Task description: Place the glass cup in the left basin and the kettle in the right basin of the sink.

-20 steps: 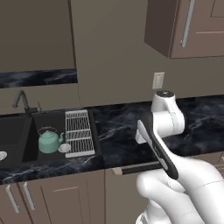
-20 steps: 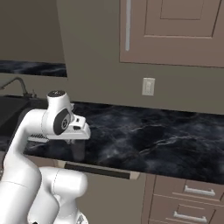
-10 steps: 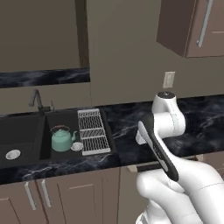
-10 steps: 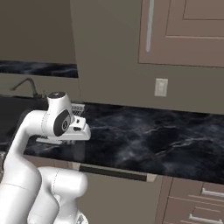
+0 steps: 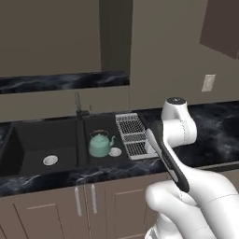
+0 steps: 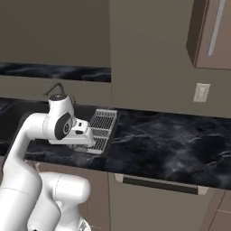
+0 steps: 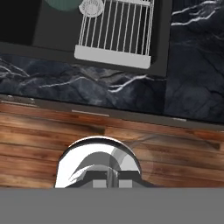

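The mint-green kettle [image 5: 99, 145] stands upright in the right basin [image 5: 100, 125] of the black sink [image 5: 14, 149], next to that basin's white drain [image 5: 115, 151]. The left basin [image 5: 32, 147] holds nothing but its own drain [image 5: 50, 160]. The glass cup is in view. My gripper [image 6: 80, 147] hangs shut on the glass cup under the hand, above the counter's front edge near the wire rack [image 6: 101, 126]. Along the top edge of the hand view are the kettle [image 7: 64, 3], a drain [image 7: 91, 6] and the rack [image 7: 116, 33].
A dark gooseneck faucet [image 5: 77, 103] rises behind the sink divider. The black marble counter [image 6: 171, 144] runs to the right, with a wall outlet [image 6: 200, 92] above it. Brown cabinet doors [image 5: 56, 210] sit below the sink, and an upper cabinet [image 6: 212, 31] hangs at the right.
The base has moved, so the whole scene has shifted right in both base views. The arm holds the same pose and the gripper stays shut.
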Robot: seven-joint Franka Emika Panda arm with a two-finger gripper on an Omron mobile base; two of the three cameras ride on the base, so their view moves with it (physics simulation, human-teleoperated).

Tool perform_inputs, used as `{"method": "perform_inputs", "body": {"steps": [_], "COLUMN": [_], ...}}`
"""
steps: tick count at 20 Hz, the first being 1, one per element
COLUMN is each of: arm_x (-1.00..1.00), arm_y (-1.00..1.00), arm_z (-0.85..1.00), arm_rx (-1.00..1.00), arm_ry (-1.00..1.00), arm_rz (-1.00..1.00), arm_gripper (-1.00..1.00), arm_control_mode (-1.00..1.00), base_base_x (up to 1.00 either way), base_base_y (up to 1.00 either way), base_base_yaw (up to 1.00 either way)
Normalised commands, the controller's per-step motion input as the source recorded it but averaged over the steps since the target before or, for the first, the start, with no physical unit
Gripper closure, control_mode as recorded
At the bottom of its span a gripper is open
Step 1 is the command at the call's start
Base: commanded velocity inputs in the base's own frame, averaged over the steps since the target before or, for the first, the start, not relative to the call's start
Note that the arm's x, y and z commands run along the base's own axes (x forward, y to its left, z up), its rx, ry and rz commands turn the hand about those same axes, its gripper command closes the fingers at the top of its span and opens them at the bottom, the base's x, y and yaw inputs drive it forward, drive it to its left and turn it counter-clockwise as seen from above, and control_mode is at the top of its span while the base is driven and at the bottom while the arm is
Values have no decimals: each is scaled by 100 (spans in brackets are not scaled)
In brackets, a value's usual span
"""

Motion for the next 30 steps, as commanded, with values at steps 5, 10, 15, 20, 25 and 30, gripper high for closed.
{"method": "perform_inputs", "body": {"steps": [5, 10, 15, 20, 25, 30], "arm_x": [0, 0, 0, 0, 0, 0], "arm_y": [0, 0, 0, 0, 0, 0], "arm_z": [0, 0, 0, 0, 0, 0], "arm_rx": [0, 0, 0, 0, 0, 0], "arm_ry": [0, 0, 0, 0, 0, 0], "arm_rz": [0, 0, 0, 0, 0, 0], "arm_gripper": [100, 100, 100, 100, 100, 100], "arm_control_mode": [100, 100, 100, 100, 100, 100], "base_base_x": [3, 5, 3, 0, 0, 0], "base_base_y": [74, 71, 67, 61, 56, 54], "base_base_yaw": [0, 0, 0, 0, 0, 0]}}
